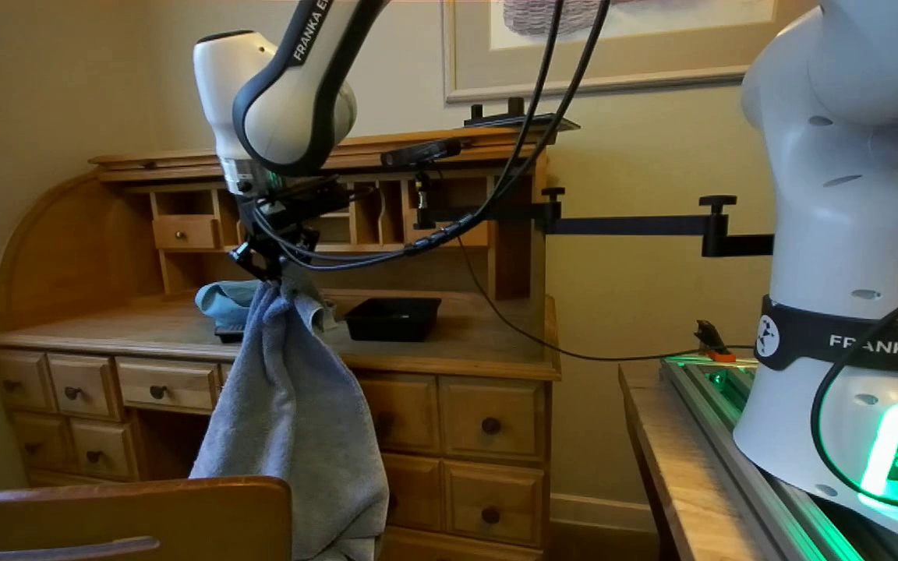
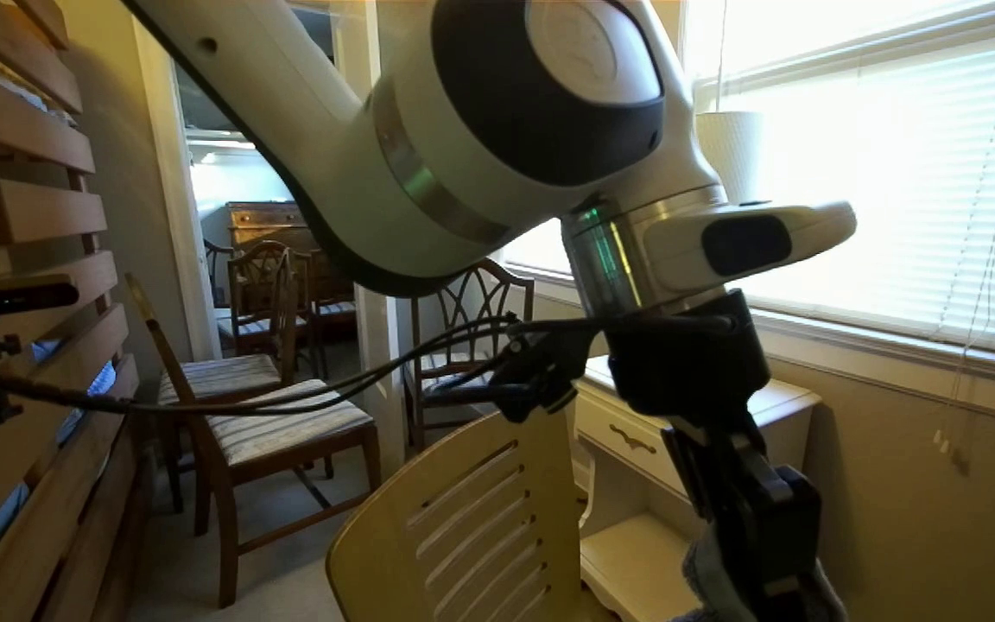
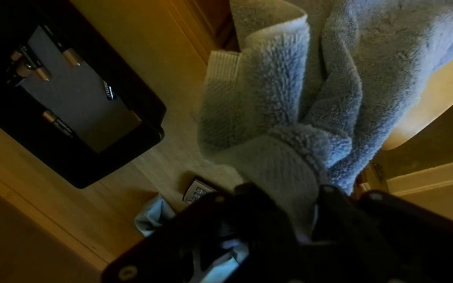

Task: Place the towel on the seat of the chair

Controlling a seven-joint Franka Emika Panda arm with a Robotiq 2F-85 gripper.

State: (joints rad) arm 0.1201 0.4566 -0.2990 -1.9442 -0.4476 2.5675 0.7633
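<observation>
The blue-grey towel (image 1: pixel 289 421) hangs in long folds from my gripper (image 1: pixel 271 273) in an exterior view. Its lower end drops behind the top edge of the wooden chair's backrest (image 1: pixel 121 518). In the wrist view the bunched towel (image 3: pixel 387 51) runs up from between the gripper's fingertips (image 3: pixel 287 196), which are shut on it. In an exterior view the gripper (image 2: pixel 765 553) stands right of the slatted chair back (image 2: pixel 472 527), with a bit of towel (image 2: pixel 705 570) beside the fingers. The chair's seat is hidden in both exterior views. A pale wooden surface (image 3: pixel 442 98) shows beyond the towel.
A roll-top desk (image 1: pixel 488 362) stands behind the towel. On it are a black tray (image 1: pixel 393 319), holding several batteries in the wrist view, and a light-blue cloth (image 1: pixel 223 302). A camera arm (image 1: pixel 628 226) reaches across. A white nightstand (image 2: pixel 636 441) and other chairs (image 2: pixel 290 423) stand farther back.
</observation>
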